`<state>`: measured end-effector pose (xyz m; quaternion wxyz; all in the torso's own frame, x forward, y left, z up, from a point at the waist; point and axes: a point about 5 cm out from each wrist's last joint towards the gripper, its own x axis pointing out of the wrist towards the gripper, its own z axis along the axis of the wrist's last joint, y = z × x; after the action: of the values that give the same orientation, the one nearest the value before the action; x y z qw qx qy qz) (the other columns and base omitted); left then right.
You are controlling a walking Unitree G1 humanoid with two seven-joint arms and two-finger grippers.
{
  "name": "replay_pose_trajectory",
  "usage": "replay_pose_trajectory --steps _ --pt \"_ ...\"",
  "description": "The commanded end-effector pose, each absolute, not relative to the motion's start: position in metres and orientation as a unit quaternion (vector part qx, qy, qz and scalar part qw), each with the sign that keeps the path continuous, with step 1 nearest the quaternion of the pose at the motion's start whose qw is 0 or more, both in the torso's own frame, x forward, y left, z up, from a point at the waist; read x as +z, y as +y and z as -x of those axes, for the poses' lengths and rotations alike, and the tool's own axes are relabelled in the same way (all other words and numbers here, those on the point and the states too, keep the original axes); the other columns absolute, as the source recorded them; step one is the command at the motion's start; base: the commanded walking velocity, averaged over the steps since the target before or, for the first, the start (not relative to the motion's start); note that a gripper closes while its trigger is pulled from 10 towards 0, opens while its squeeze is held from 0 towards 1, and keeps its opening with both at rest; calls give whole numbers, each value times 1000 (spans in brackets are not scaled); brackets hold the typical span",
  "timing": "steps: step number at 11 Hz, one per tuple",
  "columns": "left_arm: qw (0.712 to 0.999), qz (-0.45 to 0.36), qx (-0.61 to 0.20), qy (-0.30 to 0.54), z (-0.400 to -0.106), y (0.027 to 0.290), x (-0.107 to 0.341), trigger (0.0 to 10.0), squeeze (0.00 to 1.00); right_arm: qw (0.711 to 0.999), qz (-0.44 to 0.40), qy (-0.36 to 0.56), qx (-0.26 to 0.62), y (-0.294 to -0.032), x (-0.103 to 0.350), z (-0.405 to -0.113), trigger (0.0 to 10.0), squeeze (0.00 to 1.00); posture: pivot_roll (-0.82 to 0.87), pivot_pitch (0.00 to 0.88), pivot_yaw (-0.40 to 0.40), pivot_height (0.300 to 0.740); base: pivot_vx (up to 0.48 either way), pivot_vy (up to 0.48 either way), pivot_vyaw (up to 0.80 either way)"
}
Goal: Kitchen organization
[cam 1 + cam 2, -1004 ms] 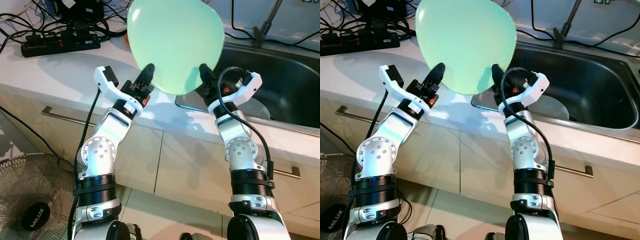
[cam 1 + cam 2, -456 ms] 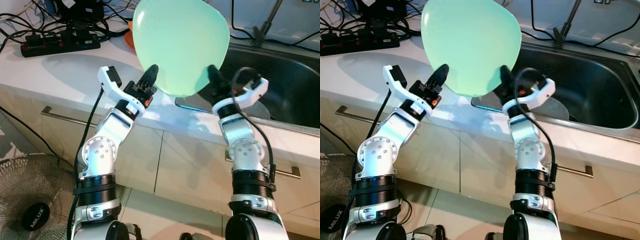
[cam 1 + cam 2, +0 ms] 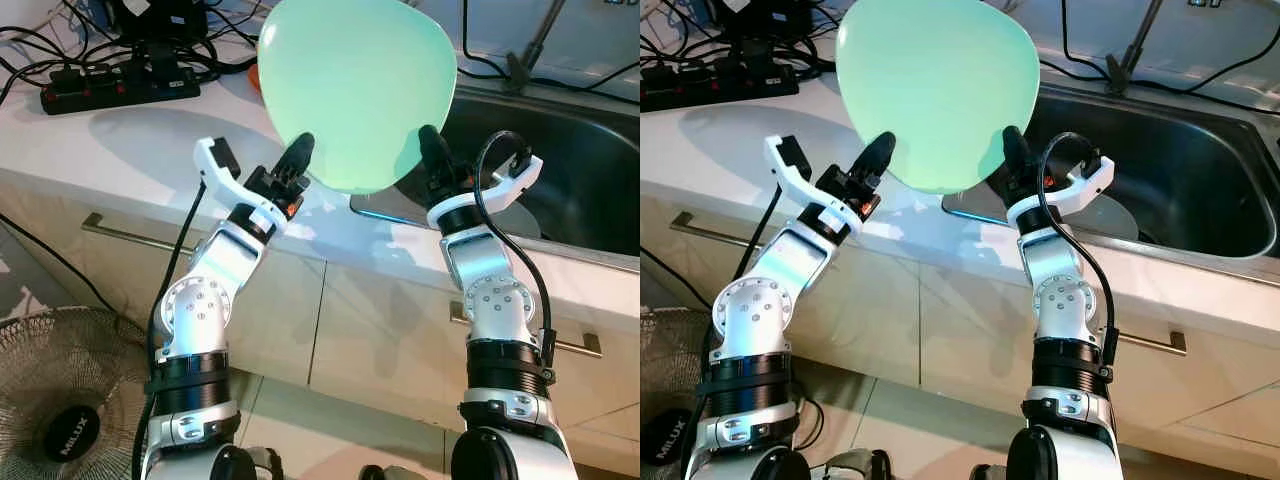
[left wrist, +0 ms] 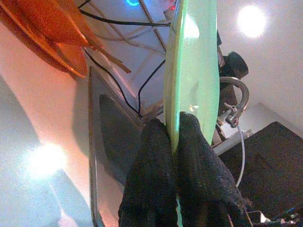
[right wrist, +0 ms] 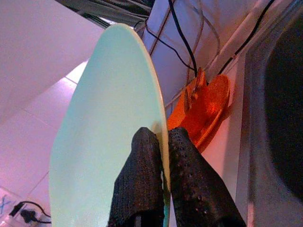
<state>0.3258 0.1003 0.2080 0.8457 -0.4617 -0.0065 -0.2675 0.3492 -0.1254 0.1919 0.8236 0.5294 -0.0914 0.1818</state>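
Observation:
A large pale green plate (image 3: 358, 88) stands tilted in the air above the counter's front edge, held from both sides. My left gripper (image 3: 300, 155) pinches its lower left rim and my right gripper (image 3: 430, 148) pinches its lower right rim. In the left wrist view the black fingers (image 4: 161, 170) clamp the thin green plate (image 4: 191, 80) edge-on. The right wrist view has both fingers (image 5: 142, 184) shut over the green plate (image 5: 99, 137) rim. An orange plate (image 5: 208, 111) lies on the counter behind, also seen as the orange plate (image 4: 47, 33).
A steel sink (image 3: 560, 160) lies at the right, with a grey dish (image 3: 1100, 212) inside. A black power strip (image 3: 120, 92) and cables sit at the back left of the white counter (image 3: 110, 140). A floor fan (image 3: 70, 400) stands low on the left.
The plate and the left gripper have shifted slightly to the left since half a second ago, and the right gripper slightly to the right and up; over the whole second the right gripper has moved right. The hold is unchanged.

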Motion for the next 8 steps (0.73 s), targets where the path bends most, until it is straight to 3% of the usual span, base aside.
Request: replay_pose_trajectory --steps 1,2,3,4,5,6,7,8 --pt "831 456 -319 -2 -322 84 214 10000 0 822 -529 -88 192 -120 195 -348 10000 0 54 83 -21 740 0 0 0" --pt "829 455 -325 5 -321 82 212 10000 0 821 -527 -89 201 -118 196 -347 10000 0 54 83 -22 740 0 0 0" --pt "830 452 -327 9 -321 81 211 10000 0 823 -524 -88 203 -118 195 -347 3529 0 55 84 -21 740 0 0 0" --pt "830 452 -327 9 -321 81 211 10000 0 826 -519 -87 202 -118 194 -347 0 0 55 84 -21 740 0 0 0" --pt "830 451 -327 9 -321 81 211 10000 0 832 -513 -82 198 -117 193 -348 7137 0 55 84 -21 740 0 0 0" --pt "831 451 -327 10 -321 81 211 10000 0 839 -507 -75 185 -117 190 -349 10000 0 56 82 -21 740 0 0 0" --pt "831 451 -327 10 -321 80 211 10000 0 838 -507 -75 186 -117 190 -349 10000 1000 56 83 -21 740 0 0 0" --pt "831 450 -327 11 -320 80 211 10000 0 842 -500 -75 189 -116 190 -349 10000 1000 56 84 -22 740 0 0 0"
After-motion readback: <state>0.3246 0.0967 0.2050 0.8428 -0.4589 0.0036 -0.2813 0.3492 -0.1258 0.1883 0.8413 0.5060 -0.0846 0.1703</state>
